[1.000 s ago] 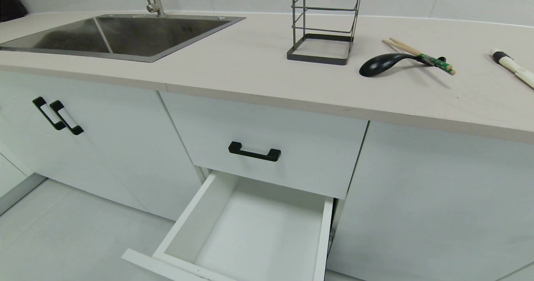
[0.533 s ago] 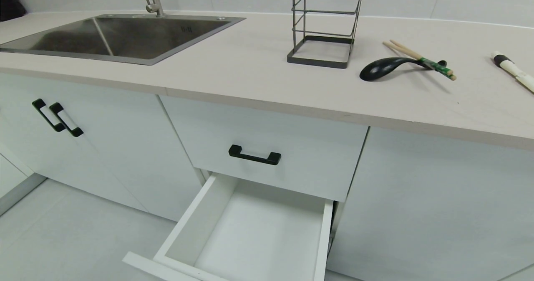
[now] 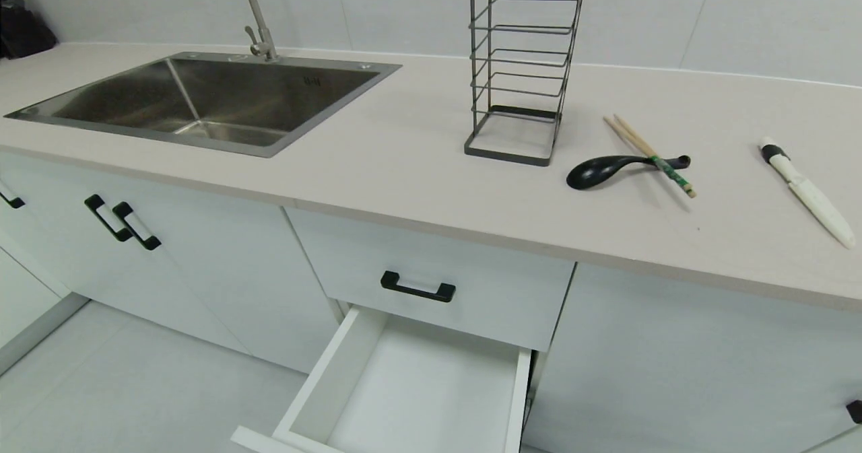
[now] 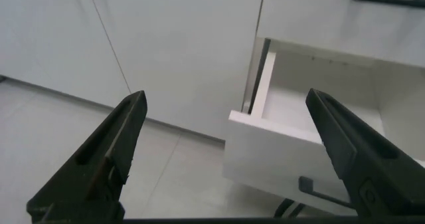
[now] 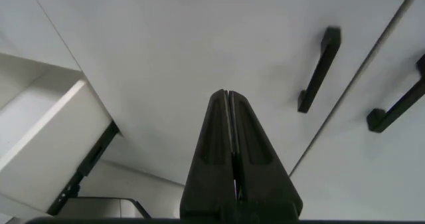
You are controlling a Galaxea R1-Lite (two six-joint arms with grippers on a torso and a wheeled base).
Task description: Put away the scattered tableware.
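Note:
On the beige countertop (image 3: 417, 170) lie a black spoon (image 3: 606, 169), a pair of wooden chopsticks (image 3: 650, 155) crossing its handle, and a white knife with a black band (image 3: 805, 190) farther right. A dark wire rack (image 3: 520, 69) stands upright left of the spoon. Below the counter, the lower white drawer (image 3: 411, 392) is pulled out with nothing inside. My left gripper (image 4: 226, 151) is open, low down by the drawer's front corner (image 4: 265, 134). My right gripper (image 5: 230, 127) is shut with nothing in it, facing white cabinet doors with black handles (image 5: 319, 68).
A steel sink (image 3: 202, 99) with a tap (image 3: 259, 19) is set into the counter at the left. The upper drawer with a black handle (image 3: 417, 286) is closed. Cabinet doors with black handles (image 3: 121, 221) are at the left. Grey floor lies below.
The head camera has risen and tilted, so the counter, rack and tableware sit lower in the picture and more of the wall shows. The things themselves have not moved.

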